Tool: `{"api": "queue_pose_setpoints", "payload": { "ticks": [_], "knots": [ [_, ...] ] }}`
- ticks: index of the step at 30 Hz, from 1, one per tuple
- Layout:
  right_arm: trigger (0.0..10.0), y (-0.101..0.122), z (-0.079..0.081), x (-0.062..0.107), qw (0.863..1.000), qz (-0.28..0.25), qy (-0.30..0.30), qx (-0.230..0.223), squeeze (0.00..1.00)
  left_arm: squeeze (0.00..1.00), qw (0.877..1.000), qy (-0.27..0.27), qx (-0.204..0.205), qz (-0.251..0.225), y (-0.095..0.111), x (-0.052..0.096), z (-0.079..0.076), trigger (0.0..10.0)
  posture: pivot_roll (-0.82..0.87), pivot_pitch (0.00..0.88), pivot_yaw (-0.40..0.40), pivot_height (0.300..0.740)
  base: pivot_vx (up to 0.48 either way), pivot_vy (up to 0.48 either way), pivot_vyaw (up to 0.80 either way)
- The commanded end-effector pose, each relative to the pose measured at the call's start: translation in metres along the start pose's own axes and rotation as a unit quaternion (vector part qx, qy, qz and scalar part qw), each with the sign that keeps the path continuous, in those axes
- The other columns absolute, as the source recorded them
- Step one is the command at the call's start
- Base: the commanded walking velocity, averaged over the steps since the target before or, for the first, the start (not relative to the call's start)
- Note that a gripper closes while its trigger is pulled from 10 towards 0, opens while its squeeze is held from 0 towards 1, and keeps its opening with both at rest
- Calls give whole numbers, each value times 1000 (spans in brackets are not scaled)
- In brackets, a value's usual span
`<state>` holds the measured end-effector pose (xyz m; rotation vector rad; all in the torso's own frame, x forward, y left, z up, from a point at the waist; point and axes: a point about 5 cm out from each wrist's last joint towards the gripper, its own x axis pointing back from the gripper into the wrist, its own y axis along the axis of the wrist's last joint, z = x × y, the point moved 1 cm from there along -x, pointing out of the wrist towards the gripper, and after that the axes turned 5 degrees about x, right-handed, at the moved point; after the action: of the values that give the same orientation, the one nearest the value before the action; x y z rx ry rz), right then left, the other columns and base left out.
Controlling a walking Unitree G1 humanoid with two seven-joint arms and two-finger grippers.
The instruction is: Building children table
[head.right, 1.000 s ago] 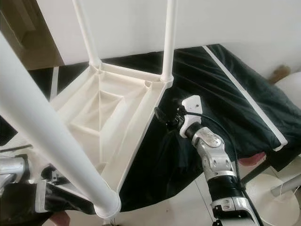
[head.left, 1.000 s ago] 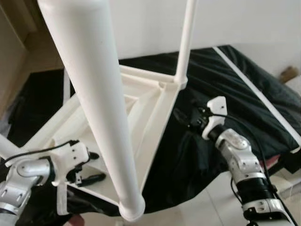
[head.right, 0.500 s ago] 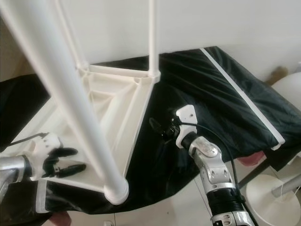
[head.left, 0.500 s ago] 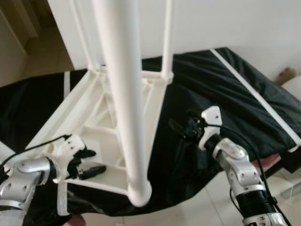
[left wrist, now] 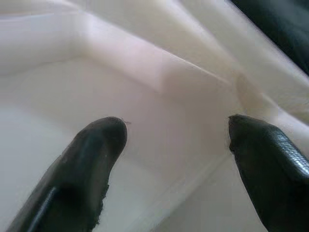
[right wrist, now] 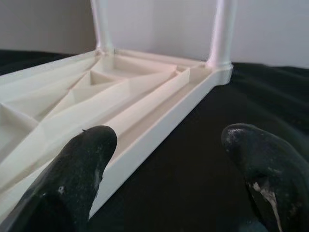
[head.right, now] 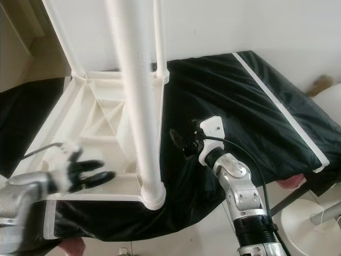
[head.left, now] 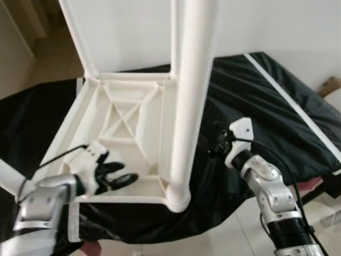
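Observation:
A white plastic children's table (head.left: 125,114) lies upside down on a black cloth (head.left: 266,101), its ribbed underside facing up and its round legs standing upright. One thick leg (head.left: 189,101) rises at the near right corner. My left gripper (head.left: 114,176) is open over the table's near edge, left of that leg; in the left wrist view its fingertips (left wrist: 96,145) hover close above a white rib. My right gripper (head.right: 184,141) is open above the black cloth, just right of the table's right edge (right wrist: 159,121), with nothing between its fingers.
The black cloth with a white stripe (head.right: 277,85) covers a low surface that ends at the right and front. A white wall (head.right: 240,21) stands behind. A round white base (head.right: 309,224) sits on the tiled floor at the lower right.
The table has turned, so the table's legs appear shifted. My left gripper has moved right and forward over the table's near edge. The right gripper stays beside the table's right edge.

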<state>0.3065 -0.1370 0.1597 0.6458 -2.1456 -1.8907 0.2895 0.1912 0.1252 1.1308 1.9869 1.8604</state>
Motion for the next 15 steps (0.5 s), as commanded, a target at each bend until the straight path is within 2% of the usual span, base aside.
{"api": "queue_pose_setpoints", "payload": {
  "ticks": [1,2,4,6,7,8,11,14,15],
  "knots": [
    [10000,-7,5,16,1000,14,-4,-6,0,0,992,121,-16,-30,8,-1,6,10000,45,61,25,740,0,0,0],
    [10000,-7,5,16,1000,14,-4,-6,0,0,992,121,-16,-30,8,-1,6,10000,45,61,25,740,0,0,0],
    [10000,-10,7,25,1000,22,2,-10,0,0,996,71,-10,-47,13,-3,-8,10000,42,59,27,740,0,0,0],
    [10000,-11,7,27,1000,23,-2,-12,0,0,997,54,-6,-50,15,-2,-12,10000,42,59,27,740,0,0,0],
    [10000,-12,5,31,1000,29,-6,-11,0,0,997,15,-28,-67,19,-1,-23,10000,40,58,27,740,0,0,0],
    [10000,-12,5,31,1000,29,-6,-11,0,0,997,15,-28,-67,19,-1,-23,10000,40,58,27,740,0,0,0],
    [10000,-14,3,39,999,37,-6,-12,0,0,990,-78,-75,-89,23,2,-50,10000,35,55,29,740,0,0,0],
    [10000,-13,3,41,999,38,-6,-13,0,0,989,-92,-79,-89,23,3,-55,10000,35,55,29,740,0,0,0],
    [10000,-11,4,44,999,37,7,-16,1000,0,986,-112,-81,-95,24,4,-64,10000,28,52,37,740,0,0,0]
  ]
}}
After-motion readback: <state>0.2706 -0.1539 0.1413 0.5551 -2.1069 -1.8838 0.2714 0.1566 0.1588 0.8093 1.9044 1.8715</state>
